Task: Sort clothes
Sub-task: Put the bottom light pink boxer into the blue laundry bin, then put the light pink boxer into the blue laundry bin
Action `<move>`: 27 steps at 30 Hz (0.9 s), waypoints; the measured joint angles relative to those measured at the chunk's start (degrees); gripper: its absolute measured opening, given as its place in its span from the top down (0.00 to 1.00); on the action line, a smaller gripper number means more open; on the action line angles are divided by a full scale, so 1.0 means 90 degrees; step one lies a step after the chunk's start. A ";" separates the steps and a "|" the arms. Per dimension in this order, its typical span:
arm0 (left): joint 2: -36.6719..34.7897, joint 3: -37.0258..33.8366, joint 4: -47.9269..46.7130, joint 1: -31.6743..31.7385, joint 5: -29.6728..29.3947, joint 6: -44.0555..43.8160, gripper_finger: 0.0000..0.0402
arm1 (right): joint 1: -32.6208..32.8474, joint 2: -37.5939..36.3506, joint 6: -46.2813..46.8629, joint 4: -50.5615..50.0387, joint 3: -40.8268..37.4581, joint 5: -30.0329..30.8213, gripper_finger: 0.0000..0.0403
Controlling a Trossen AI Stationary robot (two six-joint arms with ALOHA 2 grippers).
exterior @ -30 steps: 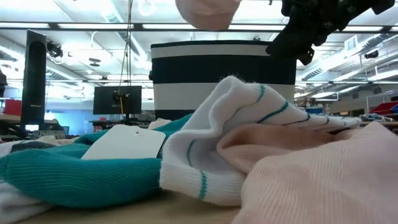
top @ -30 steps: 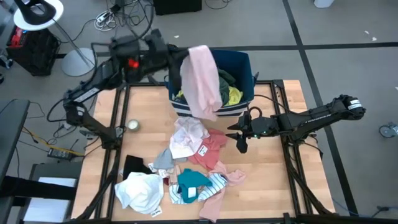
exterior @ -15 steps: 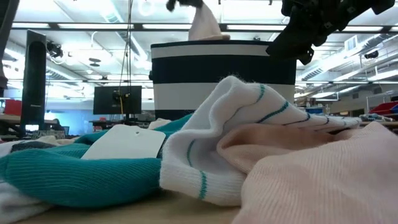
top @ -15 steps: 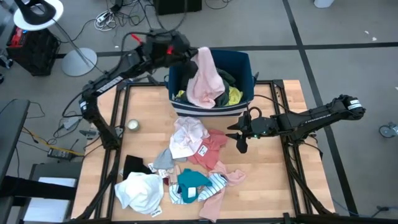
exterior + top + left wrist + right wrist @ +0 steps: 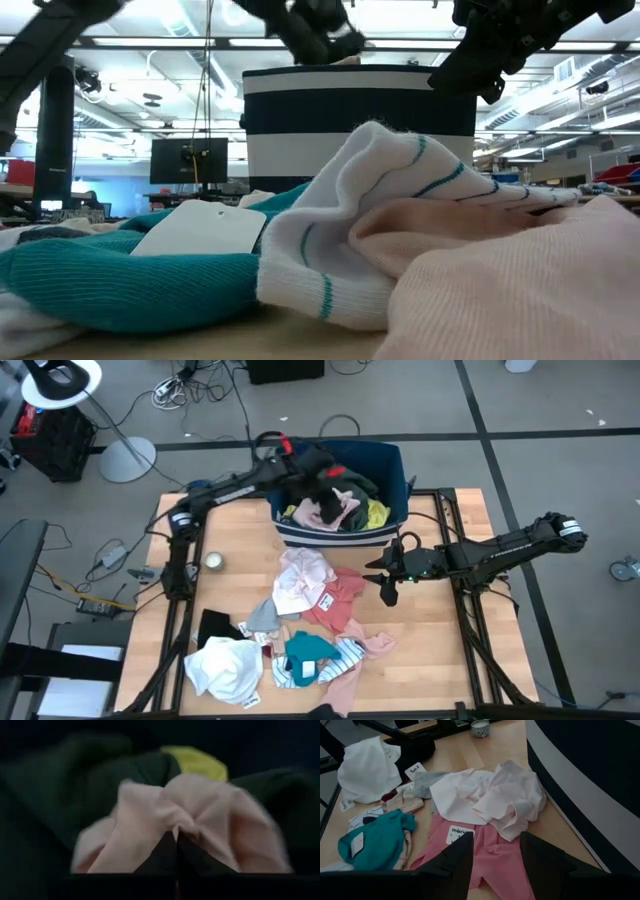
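Our left gripper is down inside the navy bin at the table's 12 o'clock, fingers clenched on a pale pink garment. Our right gripper hovers spread at 3 o'clock, above the coral piece. Other clothes lie piled toward 6 o'clock.

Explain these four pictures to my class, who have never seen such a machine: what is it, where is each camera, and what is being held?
Two robot arms work at a wooden table. One camera looks down from above, one sits at table height, and one rides on each wrist. The left gripper is down inside the blue bin, shut on a pale pink garment, with green and yellow clothes around it. The right gripper hangs open and empty above the table. Loose clothes lie below: a white garment, a teal one, a pink one.
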 joint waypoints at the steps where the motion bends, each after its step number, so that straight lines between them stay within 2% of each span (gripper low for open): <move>1: 0.0140 0.0000 -0.0032 0.0002 0.0053 -0.0113 0.97 | 0.0000 0.0000 0.0000 0.0001 0.0000 0.0001 0.59; 10: 0.1047 0.0008 -0.0345 0.0002 0.0054 -0.0283 0.75 | 0.0000 0.0000 0.0005 0.0005 0.0000 0.0002 0.59; 14: 0.1053 0.0012 -0.0342 0.0002 0.0008 -0.0122 0.71 | 0.0000 0.0000 0.0007 0.0002 -0.0002 0.0002 0.59; 20: 0.0477 -0.0005 -0.0450 0.0002 -0.0148 -0.0027 0.70 | 0.0000 0.0000 0.0010 -0.0008 -0.0002 0.0002 0.59; 24: -0.0123 -0.0005 -0.0522 -0.0060 -0.0749 0.0057 0.70 | 0.0000 0.0000 0.0010 -0.0017 -0.0005 0.0002 0.59; 27: -0.0627 -0.0005 -0.0498 -0.0160 -0.0934 0.0160 0.70 | 0.0000 0.0000 0.0010 -0.0044 -0.0005 0.0005 0.59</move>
